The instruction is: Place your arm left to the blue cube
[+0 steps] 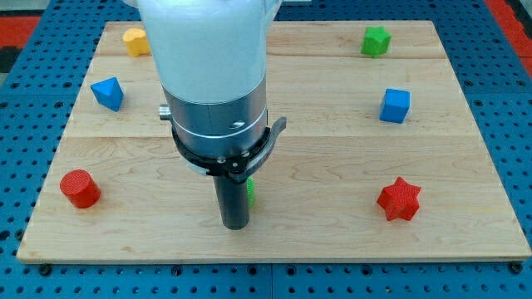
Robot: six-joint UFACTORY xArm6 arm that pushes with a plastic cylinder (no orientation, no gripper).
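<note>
My tip [234, 224] rests on the worktop [332, 241] near its bottom edge, a little left of centre. There is no claw here, only a bare rod, so it holds nothing. A green block [250, 192], mostly hidden behind the rod, lies up and right of the tip; its shape cannot be made out.

Seven blocks show: two blue, two red, two green, one yellow.

The blue cube [396, 105] is glossy, slightly turned, and stands alone well up and right of the tip.

From the tip: red star [399, 199] far right, red cylinder [80, 188] far left, blue wedge-like block [107, 93] up-left, yellow block [135, 41] beyond it, green star [376, 40] above the cube.
</note>
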